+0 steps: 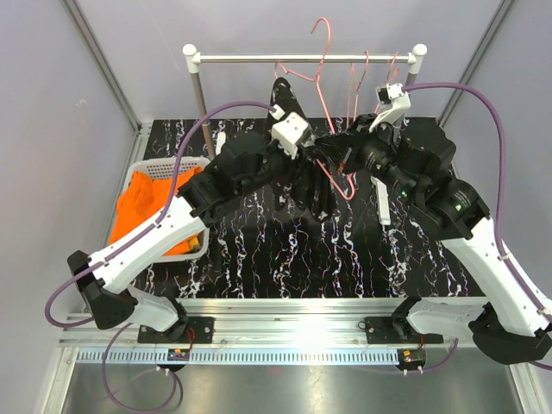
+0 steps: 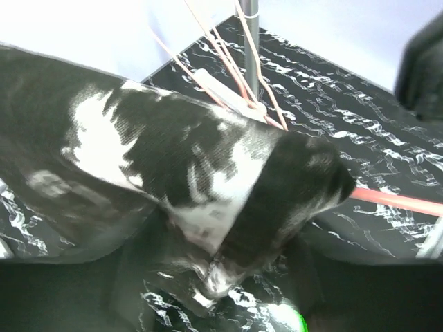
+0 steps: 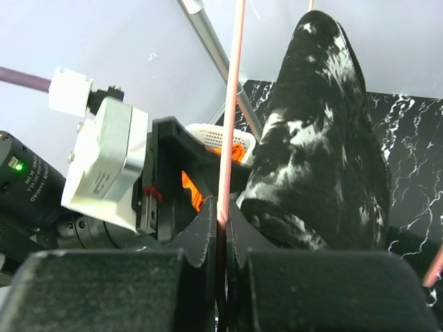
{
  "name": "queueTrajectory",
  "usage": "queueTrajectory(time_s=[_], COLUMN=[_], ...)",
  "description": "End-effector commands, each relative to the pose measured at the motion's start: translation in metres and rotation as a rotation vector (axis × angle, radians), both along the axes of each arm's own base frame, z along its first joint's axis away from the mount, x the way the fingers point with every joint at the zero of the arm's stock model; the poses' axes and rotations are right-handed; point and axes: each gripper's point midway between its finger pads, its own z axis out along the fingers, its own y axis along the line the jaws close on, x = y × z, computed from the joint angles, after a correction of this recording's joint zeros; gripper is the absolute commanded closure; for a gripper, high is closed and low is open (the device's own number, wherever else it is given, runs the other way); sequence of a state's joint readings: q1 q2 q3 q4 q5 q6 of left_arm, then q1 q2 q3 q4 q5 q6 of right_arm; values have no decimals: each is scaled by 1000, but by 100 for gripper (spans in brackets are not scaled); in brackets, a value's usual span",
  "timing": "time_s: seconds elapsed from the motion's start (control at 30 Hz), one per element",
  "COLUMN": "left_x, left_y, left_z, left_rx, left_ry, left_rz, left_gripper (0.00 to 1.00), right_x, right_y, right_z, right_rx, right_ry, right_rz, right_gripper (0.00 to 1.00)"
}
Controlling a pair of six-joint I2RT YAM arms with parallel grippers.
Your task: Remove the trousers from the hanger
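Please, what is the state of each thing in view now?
Pink wire hanger: clamped, carrying trousers.
Black trousers with white splashes: draped over that hanger.
Right gripper: shut on the hanger.
Left gripper: beside the trousers, jaws unclear.
Plain orange garment: lying in white plastic basket.
Spare pink hangers: bare, on the metal rail.

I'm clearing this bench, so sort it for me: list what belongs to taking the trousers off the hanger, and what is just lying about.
In the job:
- black-and-white trousers
- pink hanger, pinched in the right gripper

Lying about:
- orange garment in the white basket
- other pink hangers on the rail
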State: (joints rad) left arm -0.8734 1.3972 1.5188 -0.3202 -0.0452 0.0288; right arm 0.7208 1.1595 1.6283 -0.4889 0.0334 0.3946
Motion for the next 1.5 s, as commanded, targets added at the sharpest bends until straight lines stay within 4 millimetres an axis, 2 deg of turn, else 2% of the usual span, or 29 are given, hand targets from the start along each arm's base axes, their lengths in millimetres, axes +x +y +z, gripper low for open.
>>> queueTrajectory(time_s=[0.0,0.03,0.1,0.17,0.23,0.27,0.33,0.37,0.43,0.47,0.53,0.57,0.63,0.67,0.73,0.77,0.83,0.87,0.93,0.97,1.17,1.27,1.37,1.47], left_x=[10,11,12,17,18,18,16,11,7,1,-3,-5,-12,-14,-21,-22,-27,-27,-32,-31,-42,-44,-45,-43], left_y=[3,5,9,20,27,38,46,58,70,79,89,95,106,111,121,126,140,144,157,164,201,217,232,250], left_z=[35,36,40,50,55,68,76,89,102,112,124,129,142,147,159,163,174,177,186,188,203,205,202,186], left_rx=[-45,-46,-50,-76,-98,-141,-182,-219,-266,-296,-331,-344,-374,-386,-416,-426,-459,-462,-481,-481,-505,-489,-440,-321], left_ry=[-94,-102,-113,-131,-141,-162,-185,-202,-222,-232,-248,-255,-269,-275,-294,-300,-315,-321,-338,-341,-372,-383,-383,-381], left_rz=[75,98,124,196,237,289,319,343,369,379,396,407,420,425,429,443,473,486,514,548,644,699,767,867], left_gripper=[64,78,84,100,100,100,100,100,100,100,100,100,100,100,100,100,100,100,100,100,100,100,100,100], right_x=[-46,-46,-44,-45,-47,-45,-35,-30,-19,-11,-1,5,11,16,18,23,24,25,25,24,18,13,8,4], right_y=[-24,-25,-26,-26,-26,-24,-26,-23,-21,-19,-17,-13,-9,-4,4,8,13,16,15,14,0,-4,-9,-16], right_z=[119,118,115,112,110,105,94,82,63,45,26,7,-8,-27,-43,-61,-76,-93,-107,-120,-167,-171,-161,-148], right_rx=[271,267,258,256,260,252,231,210,175,141,110,83,70,51,38,15,7,-10,-20,-33,-99,-104,-99,-97], right_ry=[-305,-305,-302,-298,-294,-283,-253,-229,-190,-156,-122,-91,-64,-27,4,37,71,102,124,144,204,201,171,141], right_rz=[62,60,50,53,59,56,18,8,-26,-45,-74,-80,-86,-86,-68,-66,-55,-53,-56,-60,-101,-98,-92,-100], right_gripper=[100,100,100,100,100,100,100,100,100,100,100,100,100,100,100,100,100,100,100,100,100,100,100,100])
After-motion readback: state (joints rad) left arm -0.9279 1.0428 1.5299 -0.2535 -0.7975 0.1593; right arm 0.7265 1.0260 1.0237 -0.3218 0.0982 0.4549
